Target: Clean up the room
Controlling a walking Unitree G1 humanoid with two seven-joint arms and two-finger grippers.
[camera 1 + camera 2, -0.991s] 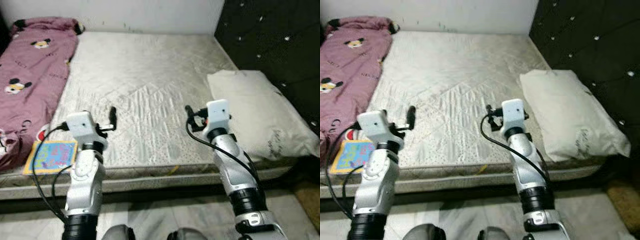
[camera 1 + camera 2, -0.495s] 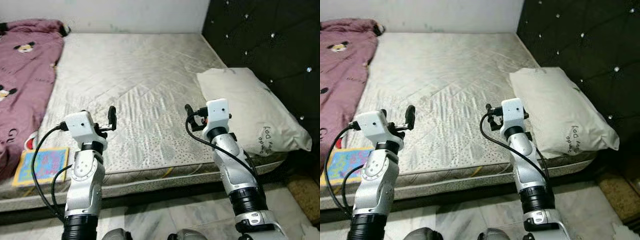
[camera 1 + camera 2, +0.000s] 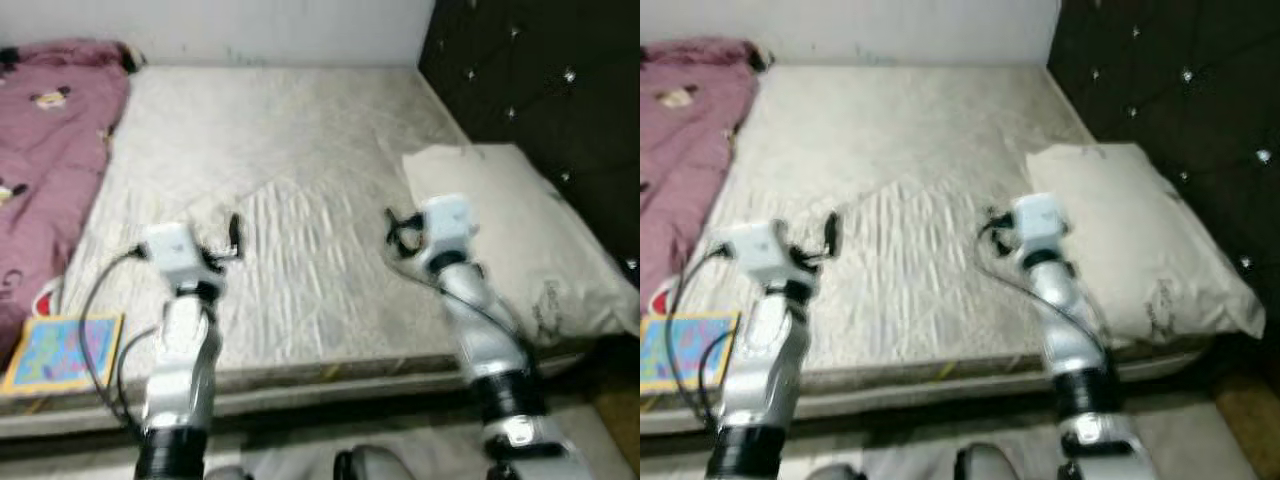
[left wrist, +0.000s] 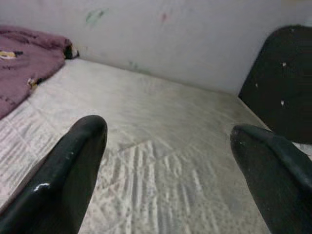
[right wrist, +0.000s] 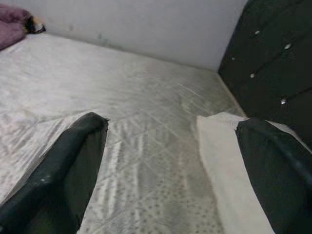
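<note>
A white pillow (image 3: 545, 240) lies on the right side of the bed (image 3: 300, 180), next to the black headboard (image 3: 540, 90). There is dark writing near its lower end, too blurry to read. A pink blanket (image 3: 45, 170) with cartoon mouse faces lies along the left side. A colourful flat book (image 3: 55, 350) sits at the near left corner. Both arms are held up over the near edge of the bed. The left gripper (image 4: 168, 161) is spread wide and holds nothing. The right gripper (image 5: 170, 161) is spread wide too, just left of the pillow.
</note>
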